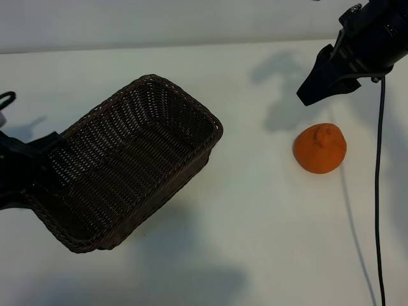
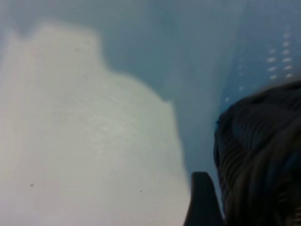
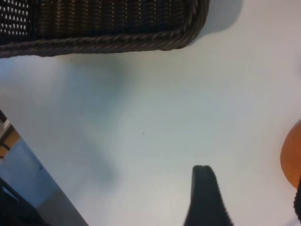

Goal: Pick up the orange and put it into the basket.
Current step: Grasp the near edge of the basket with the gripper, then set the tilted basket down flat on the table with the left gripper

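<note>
The orange point(image 1: 320, 148) sits on the white table at the right, bumpy, with its knob up. My right gripper point(image 1: 309, 95) hangs open just behind and above it, holding nothing. In the right wrist view one dark finger point(image 3: 204, 197) shows, and the orange point(image 3: 292, 157) is only a sliver at the frame's side. The brown wicker basket point(image 1: 191, 102) lies slantwise at the left, and its left end is raised. My left gripper point(image 1: 29, 172) grips that end. The wicker point(image 2: 263, 155) presses against one finger point(image 2: 203, 202) in the left wrist view.
A black cable point(image 1: 378, 191) runs down the table's right side, past the orange. The basket casts a broad shadow point(image 1: 191, 274) toward the front. White table top lies between basket and orange. The table's edge point(image 3: 28, 179) shows in the right wrist view.
</note>
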Motion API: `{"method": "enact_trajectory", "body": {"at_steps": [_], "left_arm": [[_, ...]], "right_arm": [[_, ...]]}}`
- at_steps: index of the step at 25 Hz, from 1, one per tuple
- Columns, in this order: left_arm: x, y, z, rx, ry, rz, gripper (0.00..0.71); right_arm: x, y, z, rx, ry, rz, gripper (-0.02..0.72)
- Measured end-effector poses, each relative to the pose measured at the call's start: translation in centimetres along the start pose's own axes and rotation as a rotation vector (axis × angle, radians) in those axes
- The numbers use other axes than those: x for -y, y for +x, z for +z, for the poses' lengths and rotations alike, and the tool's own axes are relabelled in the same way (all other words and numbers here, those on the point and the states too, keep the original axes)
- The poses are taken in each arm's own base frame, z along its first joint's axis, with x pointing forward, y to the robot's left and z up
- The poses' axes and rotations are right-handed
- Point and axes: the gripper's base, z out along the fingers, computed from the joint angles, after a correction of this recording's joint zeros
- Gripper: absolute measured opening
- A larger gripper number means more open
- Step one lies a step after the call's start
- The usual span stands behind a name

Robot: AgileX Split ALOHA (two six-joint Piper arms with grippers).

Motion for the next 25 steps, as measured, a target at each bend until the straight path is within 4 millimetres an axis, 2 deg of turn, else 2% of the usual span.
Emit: {"method": "enact_trajectory", "body": {"at_steps": [6, 8, 10, 11, 25], "left_arm": [[0.35, 0.08, 0.38, -0.029, 0.035, 0.031, 0.506], [0.32, 0.13, 0.38, -0.035, 0.032, 0.033, 0.424], [0.30, 0.15, 0.38, -0.037, 0.030, 0.037, 0.243], [0.38, 0.10, 0.38, -0.031, 0.038, 0.028, 0.195], [0.50, 0.05, 0.20, -0.038, 0.040, 0.043, 0.197]], "right_arm": [[0.03, -0.05, 0.00, 0.006, 0.004, 0.000, 0.445], [0.04, -0.06, 0.00, 0.006, 0.004, 0.000, 0.445], [0.04, -0.07, 0.00, 0.007, 0.005, 0.000, 0.445], [0.04, -0.07, 0.00, 0.007, 0.005, 0.000, 0.445], [0.05, -0.08, 0.00, 0.009, 0.006, 0.000, 0.445]]}}
